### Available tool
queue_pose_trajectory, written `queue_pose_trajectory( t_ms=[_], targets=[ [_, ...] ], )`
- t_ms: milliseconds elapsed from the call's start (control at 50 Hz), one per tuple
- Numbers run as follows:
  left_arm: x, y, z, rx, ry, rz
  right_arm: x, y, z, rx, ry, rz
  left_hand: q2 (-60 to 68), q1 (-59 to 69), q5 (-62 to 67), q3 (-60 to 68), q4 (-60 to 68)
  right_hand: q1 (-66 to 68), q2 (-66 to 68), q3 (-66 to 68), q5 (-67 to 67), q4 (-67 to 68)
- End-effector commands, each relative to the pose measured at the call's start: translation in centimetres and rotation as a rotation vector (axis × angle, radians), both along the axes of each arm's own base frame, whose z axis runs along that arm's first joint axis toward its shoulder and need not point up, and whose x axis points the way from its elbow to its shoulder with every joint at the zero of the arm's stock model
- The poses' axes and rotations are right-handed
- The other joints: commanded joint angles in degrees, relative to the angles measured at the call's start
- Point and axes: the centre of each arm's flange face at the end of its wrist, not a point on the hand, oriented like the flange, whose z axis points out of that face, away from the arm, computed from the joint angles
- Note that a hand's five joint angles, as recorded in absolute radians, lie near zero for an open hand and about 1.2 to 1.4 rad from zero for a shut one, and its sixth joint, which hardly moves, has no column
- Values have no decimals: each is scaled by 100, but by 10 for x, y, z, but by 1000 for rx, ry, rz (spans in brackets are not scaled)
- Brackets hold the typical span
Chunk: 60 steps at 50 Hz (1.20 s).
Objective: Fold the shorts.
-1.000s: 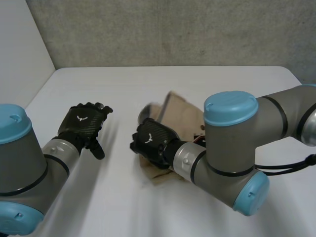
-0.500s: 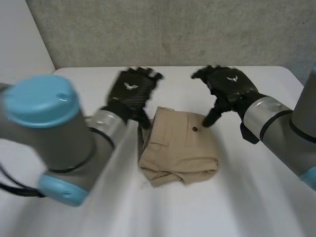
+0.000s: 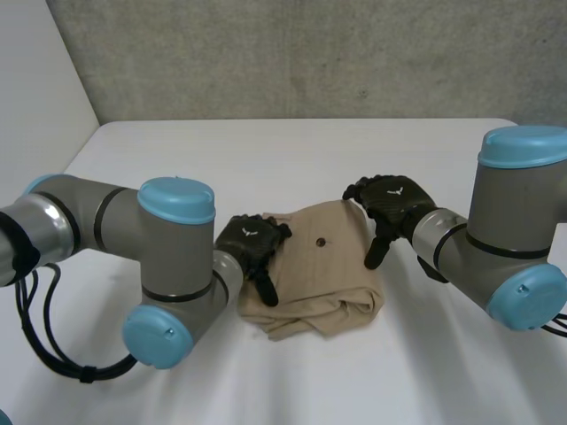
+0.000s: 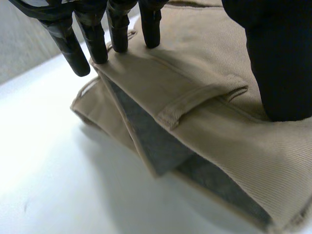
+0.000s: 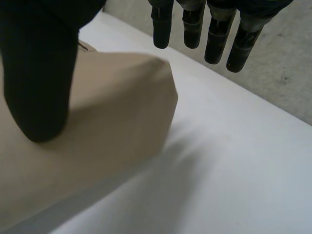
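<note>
The tan shorts [image 3: 319, 274] lie folded into a compact bundle at the middle of the white table [image 3: 266, 150]. My left hand [image 3: 250, 243] rests on their left edge, open. In the left wrist view its straight fingers [image 4: 117, 29] reach just past the cloth's edge, and the thumb [image 4: 278, 58] presses on the shorts [image 4: 209, 63] beside a belt loop [image 4: 200, 100]. My right hand [image 3: 390, 199] is at the far right corner, open. Its thumb [image 5: 39, 73] sits on the shorts [image 5: 112, 107], and its fingers [image 5: 195, 24] hang straight over bare table.
A grey wall [image 3: 310, 53] closes the table's far side and a white wall [image 3: 35, 106] stands at the left. My left arm's elbow [image 3: 168, 266] is low at the front left. The right arm's elbow [image 3: 518, 230] is at the right.
The right hand, curled on the shorts a second ago, has opened and moved to their far right corner. The left hand came across onto the left edge. The bundle has turned slightly.
</note>
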Motion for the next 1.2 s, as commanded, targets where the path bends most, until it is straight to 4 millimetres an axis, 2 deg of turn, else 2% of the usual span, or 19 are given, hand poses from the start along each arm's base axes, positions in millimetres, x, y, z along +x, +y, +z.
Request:
queue_pose_trajectory(
  t_ms=[20, 220, 360, 380, 440, 480, 500, 520, 540, 580, 620, 640, 680, 720, 760, 780, 840, 880, 1200],
  targets=[
    [6, 5, -3, 24, -28, 12, 2, -1, -21, 36, 72, 25, 112, 78, 0, 32, 91, -109, -196, -167, -335, -280],
    [15, 14, -14, 41, -112, 34, 2, -9, -39, 45, 150, 25, 95, 61, -17, 16, 74, -109, -196, -167, -335, -280],
    [16, 13, -9, 18, -125, 40, -1, -7, -33, 41, 180, 14, 78, 44, -34, -1, 57, -109, -196, -167, -335, -280],
    [15, 13, 6, -9, -98, 39, -1, -6, -25, 28, 172, 13, 78, 44, -34, -1, 57, -109, -196, -167, -335, -280],
    [14, 13, 18, -35, -75, 38, -1, -6, -14, 7, 155, 10, 61, 27, -51, -18, 41, -109, -196, -167, -335, -280],
    [13, 16, 47, -91, -24, 32, 0, -4, 13, -58, 108, 4, 44, 10, -68, -35, 24, -109, -196, -167, -335, -280],
    [13, 16, 47, -91, -24, 32, 0, -4, 14, -58, 107, 4, 44, 10, -68, -35, 24, -109, -196, -167, -335, -280],
    [12, 18, 55, -108, -10, 29, -1, -3, 30, -90, 63, -12, 44, 10, -68, -35, 24, -109, -196, -167, -335, -280],
    [13, 22, 80, -160, 35, 27, -4, -5, 59, -152, -40, -51, 28, -6, -84, -52, 7, -109, -196, -167, -335, -280],
    [14, 22, 88, -178, 48, 34, -6, -7, 69, -173, -79, -69, 11, -23, -101, -69, -10, -109, -196, -167, -335, -280],
    [19, 24, 111, -226, 87, 44, -10, -4, 95, -230, -184, -103, -23, -57, -135, -102, -43, -109, -196, -167, -335, -280],
    [20, 25, 118, -241, 101, 47, -10, -4, 95, -230, -184, -103, -23, -57, -135, -102, -44, -109, -196, -167, -335, -280],
    [31, 20, 139, -289, 132, 85, -16, 3, 123, -286, -282, -145, -23, -57, -135, -102, -44, -109, -196, -167, -335, -280],
    [43, 13, 152, -315, 147, 125, -23, 7, 138, -319, -311, -181, -40, -74, -152, -119, -60, -109, -196, -167, -335, -280],
    [56, 5, 164, -340, 164, 170, -26, 7, 142, -332, -313, -198, -23, -57, -135, -102, -44, -109, -196, -167, -335, -280],
    [75, -3, 182, -362, 210, 233, -36, 5, 151, -359, -312, -249, -6, -40, -118, -86, -27, -109, -196, -167, -335, -280],
    [87, -8, 191, -360, 242, 277, -40, 4, 153, -364, -309, -267, 11, -23, -101, -69, -10, -109, -196, -167, -335, -280],
    [109, -15, 200, -336, 271, 354, -49, 5, 157, -355, -282, -299, 11, -23, -101, -69, -10, -109, -196, -167, -335, -280],
    [114, -6, 197, -226, 340, 318, -56, 10, 154, -304, -200, -318, -90, -124, -202, -169, -111, -109, -196, -167, -335, -280]
  ],
)
